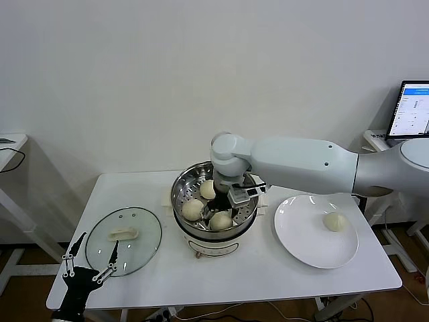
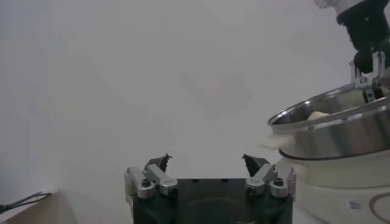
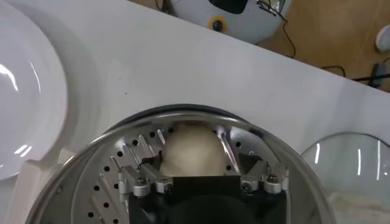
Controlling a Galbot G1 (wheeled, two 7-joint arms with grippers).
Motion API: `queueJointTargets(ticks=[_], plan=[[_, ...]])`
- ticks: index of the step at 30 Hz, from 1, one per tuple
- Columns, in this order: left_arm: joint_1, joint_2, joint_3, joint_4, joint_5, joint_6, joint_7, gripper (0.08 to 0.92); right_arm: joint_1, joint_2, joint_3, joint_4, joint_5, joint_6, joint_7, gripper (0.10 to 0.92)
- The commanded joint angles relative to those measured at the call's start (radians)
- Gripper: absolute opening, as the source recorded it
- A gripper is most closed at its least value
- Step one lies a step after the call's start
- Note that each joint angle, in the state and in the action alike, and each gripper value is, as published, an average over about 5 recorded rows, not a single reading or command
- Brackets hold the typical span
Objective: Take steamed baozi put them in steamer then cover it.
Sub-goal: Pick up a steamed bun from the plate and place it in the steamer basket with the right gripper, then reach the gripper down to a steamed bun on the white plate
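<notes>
The steel steamer (image 1: 178,194) stands mid-table on its cream base and holds three baozi (image 1: 208,189), (image 1: 192,209), (image 1: 220,220). My right gripper (image 1: 229,206) reaches down into it. In the right wrist view, my right gripper (image 3: 198,157) has its fingers spread on either side of one baozi (image 3: 194,149) that rests on the perforated tray (image 3: 109,179), with a gap at one side. A fourth baozi (image 1: 334,221) lies on the white plate (image 1: 301,238). The glass cover (image 1: 124,240) lies flat on the table at the left. My left gripper (image 1: 90,258) is open and empty by the front left edge.
The plate sits right of the steamer and also shows in the right wrist view (image 3: 24,91). The left wrist view shows the steamer's wall (image 2: 332,131) off to one side. A laptop (image 1: 412,111) stands on a side table at the far right.
</notes>
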Motion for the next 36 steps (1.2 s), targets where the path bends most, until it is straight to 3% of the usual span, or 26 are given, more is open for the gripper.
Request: queueJointTargets(ticks=[1,6,11,14,22,36], plan=[[-0.002,0.001,0.004,0.001,0.000,0.002,0.000,0.823,0.027,-0.073,0.068,0.004,0.042,-0.010,-0.033,0.823],[-0.005,0.006,0.009,0.002,0.001,0.004,0.000,0.823,0.069,-0.209,0.144,-0.064,0.178,-0.105,-0.112,0.823],[-0.008,0.009,0.014,0.003,0.002,0.006,0.000,0.823,0.081,-0.363,0.196,-0.228,0.435,-0.427,-0.161,0.823],[-0.008,0.012,0.016,0.002,0.002,0.006,0.000,0.823,0.070,-0.418,0.196,-0.352,0.511,-0.582,-0.197,0.823],[-0.005,0.017,0.016,-0.001,0.004,0.006,0.000,0.823,-0.077,-0.515,0.164,-0.586,0.521,-0.704,-0.209,0.823],[0.002,0.016,0.020,-0.005,0.011,0.013,0.000,0.823,-0.304,-0.568,0.182,-0.559,0.364,-0.712,-0.068,0.823]])
